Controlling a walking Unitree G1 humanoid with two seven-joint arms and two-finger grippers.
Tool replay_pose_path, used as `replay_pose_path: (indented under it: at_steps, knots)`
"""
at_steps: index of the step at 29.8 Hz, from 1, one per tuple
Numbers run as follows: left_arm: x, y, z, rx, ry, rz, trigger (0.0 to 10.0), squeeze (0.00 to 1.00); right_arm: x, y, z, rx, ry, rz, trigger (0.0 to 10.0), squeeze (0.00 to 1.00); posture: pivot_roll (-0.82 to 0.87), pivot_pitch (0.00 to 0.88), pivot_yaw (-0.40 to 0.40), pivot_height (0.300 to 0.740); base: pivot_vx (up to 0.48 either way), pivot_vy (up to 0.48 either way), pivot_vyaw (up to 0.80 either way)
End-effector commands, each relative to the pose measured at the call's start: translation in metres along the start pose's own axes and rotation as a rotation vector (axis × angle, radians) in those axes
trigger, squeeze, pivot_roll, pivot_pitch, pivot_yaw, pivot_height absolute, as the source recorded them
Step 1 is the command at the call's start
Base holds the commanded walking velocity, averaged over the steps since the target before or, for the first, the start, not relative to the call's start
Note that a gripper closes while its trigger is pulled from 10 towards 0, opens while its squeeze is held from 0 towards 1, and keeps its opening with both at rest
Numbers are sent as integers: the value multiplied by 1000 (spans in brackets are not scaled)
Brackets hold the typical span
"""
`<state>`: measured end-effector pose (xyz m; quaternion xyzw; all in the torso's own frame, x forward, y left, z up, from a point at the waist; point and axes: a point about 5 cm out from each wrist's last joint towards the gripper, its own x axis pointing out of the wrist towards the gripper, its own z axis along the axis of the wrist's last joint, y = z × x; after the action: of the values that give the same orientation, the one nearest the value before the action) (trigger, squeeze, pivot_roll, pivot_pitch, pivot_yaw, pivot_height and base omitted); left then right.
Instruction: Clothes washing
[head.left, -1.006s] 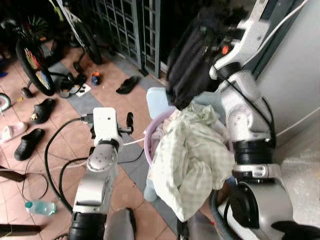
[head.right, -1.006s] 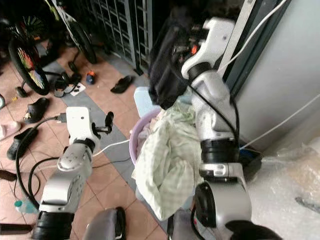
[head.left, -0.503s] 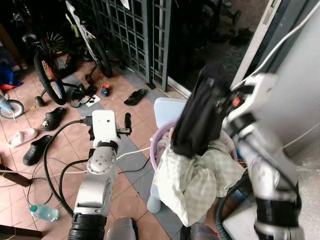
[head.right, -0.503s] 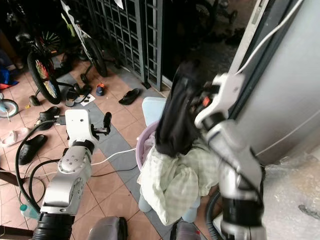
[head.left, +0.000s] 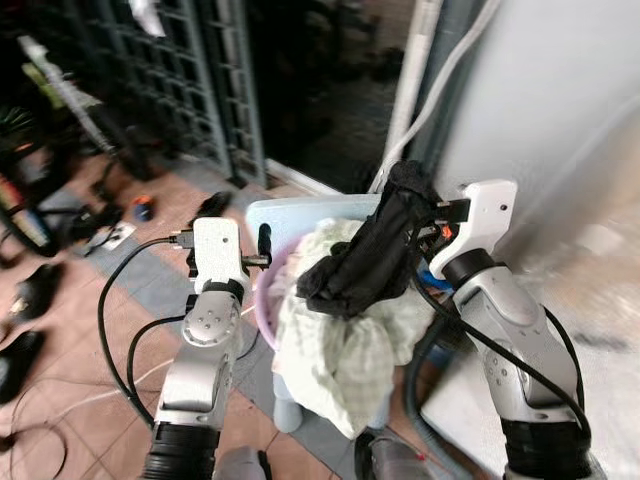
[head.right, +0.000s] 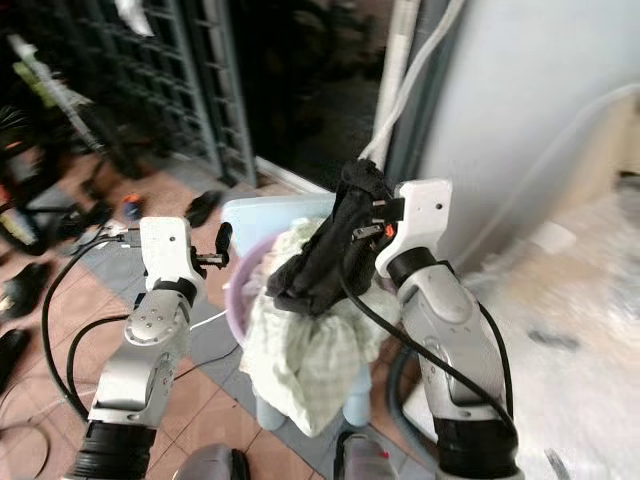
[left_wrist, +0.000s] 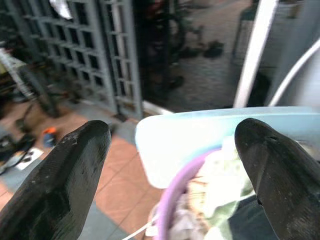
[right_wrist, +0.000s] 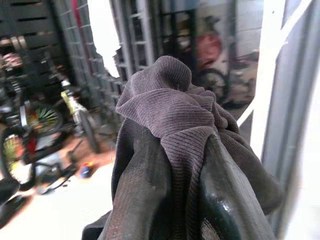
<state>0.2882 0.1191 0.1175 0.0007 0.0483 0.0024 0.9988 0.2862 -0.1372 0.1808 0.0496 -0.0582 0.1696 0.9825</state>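
Observation:
A dark ribbed garment (head.left: 372, 255) hangs from my right gripper (head.left: 418, 222), which is shut on its bunched top (right_wrist: 170, 107) above the laundry. Under it a pale green checked cloth (head.left: 340, 345) spills over a purple basin (head.left: 261, 292) that rests on a light blue stool (head.left: 305, 212). My left gripper (left_wrist: 172, 165) is open, its two black fingers (left_wrist: 75, 170) spread wide in front of the stool and the basin's rim (left_wrist: 177, 192). The left arm (head.left: 218, 265) stands just left of the basin.
A grey wall (head.left: 560, 100) with white pipes (head.left: 420, 70) rises on the right. A dark metal gate (head.left: 190, 80) stands behind. Sandals (head.left: 30, 290), bicycles and black cables (head.left: 110, 330) lie on the tiled floor to the left.
The camera has swung right. My right arm has lowered the dark garment from high above the basin down to just over the checked cloth. The left arm keeps its place.

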Motion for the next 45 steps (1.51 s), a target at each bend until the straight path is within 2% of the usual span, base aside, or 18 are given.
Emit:
replay_pose_path:
  at_steps: [1,25,32,45]
  knots:
    - [-1,3,-1,4,0,15,10000,0,6,5,6,-21,-23,24,10000,0,-6,24,34,740,0,0,0]
    - [-2,1,-3,2,6,10,10000,0,11,3,2,-35,-2,-3,10000,0,-8,29,34,740,-219,0,0]
    - [-3,0,-1,-26,-8,-38,10000,0,12,3,1,-38,4,-5,10000,0,-8,32,34,740,0,0,-800]
    - [-5,-1,-1,-37,-9,-50,10000,0,13,3,1,-44,0,-5,10000,0,-9,39,32,740,0,0,-800]
